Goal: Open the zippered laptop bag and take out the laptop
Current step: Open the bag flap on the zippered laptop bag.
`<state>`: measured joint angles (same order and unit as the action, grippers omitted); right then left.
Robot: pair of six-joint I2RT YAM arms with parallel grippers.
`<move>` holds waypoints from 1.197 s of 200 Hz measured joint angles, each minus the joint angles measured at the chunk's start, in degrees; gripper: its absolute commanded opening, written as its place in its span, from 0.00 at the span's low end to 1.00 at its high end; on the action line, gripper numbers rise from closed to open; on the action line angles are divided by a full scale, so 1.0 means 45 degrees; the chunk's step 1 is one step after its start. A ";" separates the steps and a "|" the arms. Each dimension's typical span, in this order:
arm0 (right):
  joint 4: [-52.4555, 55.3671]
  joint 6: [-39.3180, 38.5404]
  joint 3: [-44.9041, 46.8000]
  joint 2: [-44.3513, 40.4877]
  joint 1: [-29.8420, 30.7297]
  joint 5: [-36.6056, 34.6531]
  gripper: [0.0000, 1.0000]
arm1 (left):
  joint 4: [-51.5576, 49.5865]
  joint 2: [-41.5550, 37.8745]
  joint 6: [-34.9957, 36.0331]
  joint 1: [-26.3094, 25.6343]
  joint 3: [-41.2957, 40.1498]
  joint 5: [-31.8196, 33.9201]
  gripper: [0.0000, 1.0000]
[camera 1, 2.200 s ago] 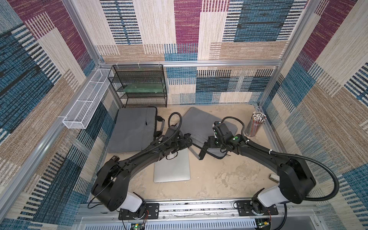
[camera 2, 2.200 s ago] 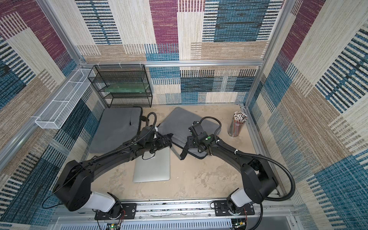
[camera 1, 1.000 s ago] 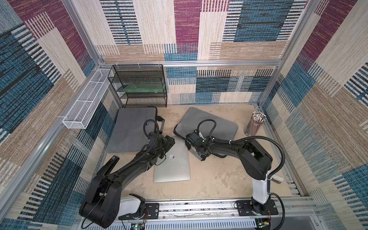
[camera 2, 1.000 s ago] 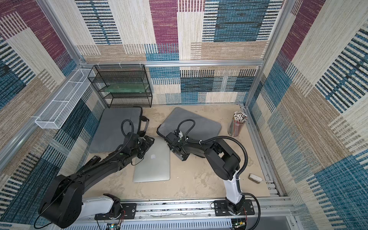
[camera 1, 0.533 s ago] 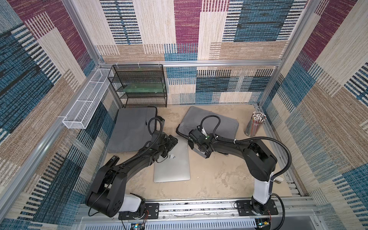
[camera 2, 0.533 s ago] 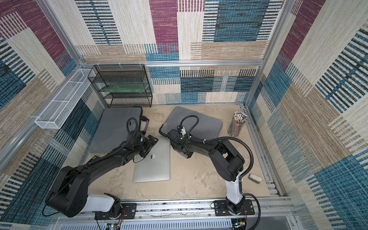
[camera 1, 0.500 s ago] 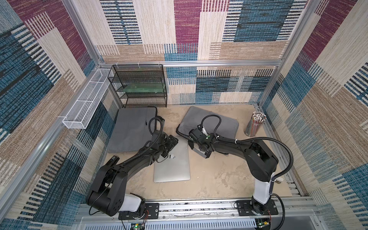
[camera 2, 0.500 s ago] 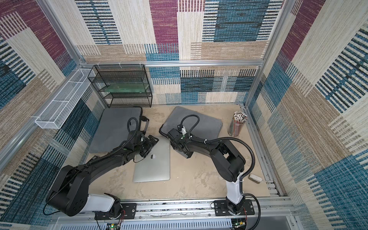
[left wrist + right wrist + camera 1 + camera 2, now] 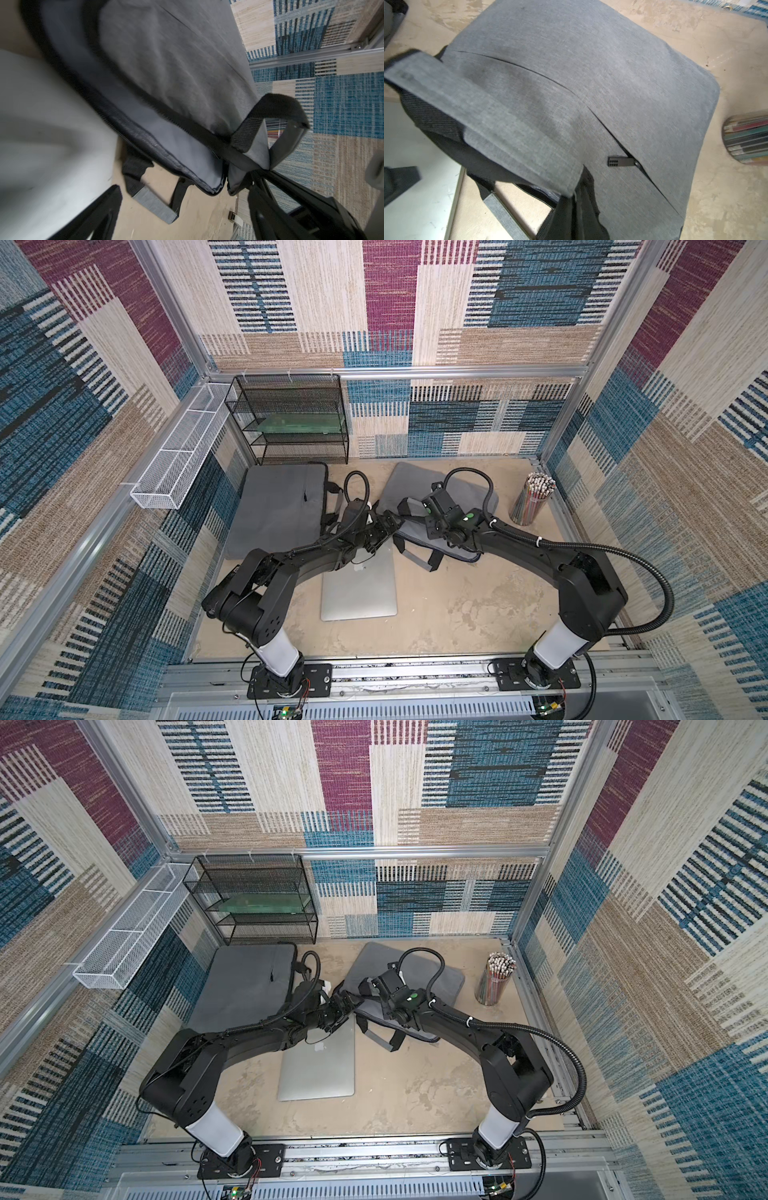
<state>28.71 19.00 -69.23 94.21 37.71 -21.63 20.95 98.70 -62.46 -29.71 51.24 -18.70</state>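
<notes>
Main zip is judged done: in the left wrist view the mouth of the laptop bag (image 9: 176, 52) is seen gaping, with zipper teeth exposed along both edges. In both top views the laptop (image 9: 360, 593) is seen lying flat and closed on the table (image 9: 457, 614), nearer the arm bases than the bag. Bare table is visible between its edge and the bag mouth in both wrist views, so extraction is judged essentially complete. The far end of the laptop is covered by the left arm in the top views, so a last overlap with the bag cannot be ruled out there. The left gripper (image 9: 388, 524) is spread wide with nothing held, and is placed over the laptop's far end just beside the bag mouth. The right gripper (image 9: 406, 510) is closed tight on the upper handle (image 9: 477, 108) at its black webbing end, and the top flap is held raised by it. The lower handle (image 9: 417, 562) lies slack on the table. Judged left to do: handle to be released, flap let down, arms pulled clear, laptop possibly slid further off. A second grey bag (image 9: 278, 506) lies flat by the black mesh rack (image 9: 291, 427) and is not being handled.
</notes>
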 measured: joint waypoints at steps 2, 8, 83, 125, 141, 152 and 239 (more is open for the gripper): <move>-0.0024 -0.0005 0.0024 -0.0029 -0.0019 0.0049 0.00 | 0.0083 0.0078 -0.0044 -0.0024 0.0044 -0.0029 0.99; -0.0078 -0.0005 0.0078 -0.0102 -0.0063 0.0204 0.00 | 0.0413 0.0408 -0.0243 -0.0117 0.0228 -0.0083 0.99; -0.0801 -0.0097 0.0933 -0.0738 -0.0092 0.1141 0.13 | 0.1768 0.2807 -0.1083 -0.0427 0.2618 -0.0233 0.62; -0.1467 -0.0403 0.1472 -0.1030 -0.0068 0.1384 0.56 | 0.1758 0.2919 -0.1127 -0.0427 0.3041 -0.0199 0.43; -0.1637 -0.0515 0.1661 -0.1025 -0.0068 0.1423 0.59 | 0.1753 0.2919 -0.1171 -0.0471 0.3089 -0.0209 0.39; -0.1802 -0.0578 0.1787 -0.1005 -0.0063 0.1423 0.60 | 0.1749 0.2924 -0.1175 -0.0486 0.3152 -0.0219 0.39; -0.2788 -0.0947 0.1957 0.0262 -0.0097 -0.0719 0.55 | 0.1724 0.2686 -0.1404 -0.0568 0.3206 -0.0301 0.39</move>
<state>16.16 14.74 -60.42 95.39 37.28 -24.86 28.71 110.78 -68.77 -32.27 65.67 -20.05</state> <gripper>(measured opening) 0.589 0.389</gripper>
